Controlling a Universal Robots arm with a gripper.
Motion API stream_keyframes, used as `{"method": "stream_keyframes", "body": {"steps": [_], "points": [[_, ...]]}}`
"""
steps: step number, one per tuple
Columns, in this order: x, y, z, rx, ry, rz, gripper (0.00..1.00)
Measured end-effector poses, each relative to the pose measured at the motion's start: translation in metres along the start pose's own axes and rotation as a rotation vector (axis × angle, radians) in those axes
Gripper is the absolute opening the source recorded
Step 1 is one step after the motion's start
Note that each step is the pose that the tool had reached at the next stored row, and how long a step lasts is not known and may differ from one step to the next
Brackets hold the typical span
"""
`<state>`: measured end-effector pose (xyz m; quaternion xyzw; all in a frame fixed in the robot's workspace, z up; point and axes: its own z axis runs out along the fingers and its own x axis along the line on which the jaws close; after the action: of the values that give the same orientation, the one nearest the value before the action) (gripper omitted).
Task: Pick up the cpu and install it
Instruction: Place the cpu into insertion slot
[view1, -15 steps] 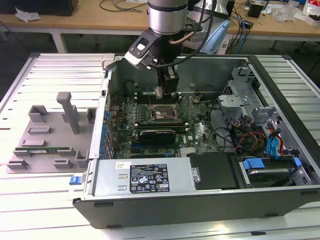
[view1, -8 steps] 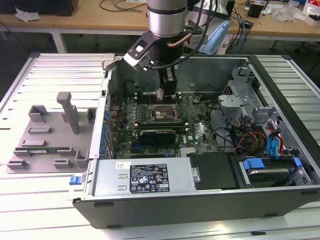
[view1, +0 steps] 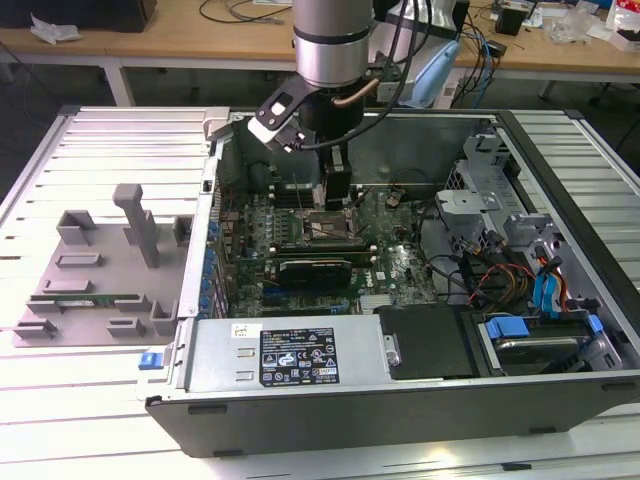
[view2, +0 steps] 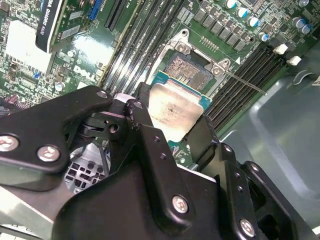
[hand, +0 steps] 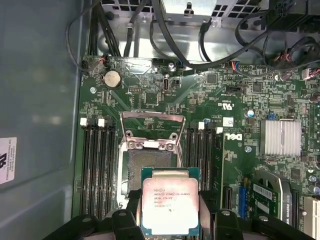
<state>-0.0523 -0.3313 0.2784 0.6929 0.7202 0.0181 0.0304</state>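
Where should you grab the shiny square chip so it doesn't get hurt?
Probably by its two opposite thin edges, coming straight down from above, as the pincer holds the cpu in the first wrist view. It is flat, thin and level over the open socket, so only the edges offer a grip.

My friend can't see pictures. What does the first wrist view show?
The gripper holds the cpu, a shiny square chip, over the open socket on a green motherboard. Dark memory slots run along both sides of the socket.
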Motion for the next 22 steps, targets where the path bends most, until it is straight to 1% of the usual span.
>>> {"method": "stream_keyframes", "body": {"steps": [3,7,11,13,14,16,21,22], "points": [[0.0001,-0.0003,0.0042,0.0,0.0,0.0,0.55],[0.0004,-0.0012,0.0178,-0.0001,0.0002,-0.001,0.55],[0.0026,-0.0015,0.0231,-0.0001,0.0004,-0.002,0.55],[0.0026,-0.0015,0.0233,0.0,0.0003,-0.001,0.55],[0.0027,-0.0016,0.0244,-0.0003,0.0007,-0.001,0.55],[0.0034,-0.0019,0.0281,0.0,0.0003,-0.001,0.55],[0.0062,-0.0021,0.034,0.0,0.0004,-0.001,0.55],[0.0067,-0.0022,0.036,0.0,0.0004,-0.002,0.55]]}}
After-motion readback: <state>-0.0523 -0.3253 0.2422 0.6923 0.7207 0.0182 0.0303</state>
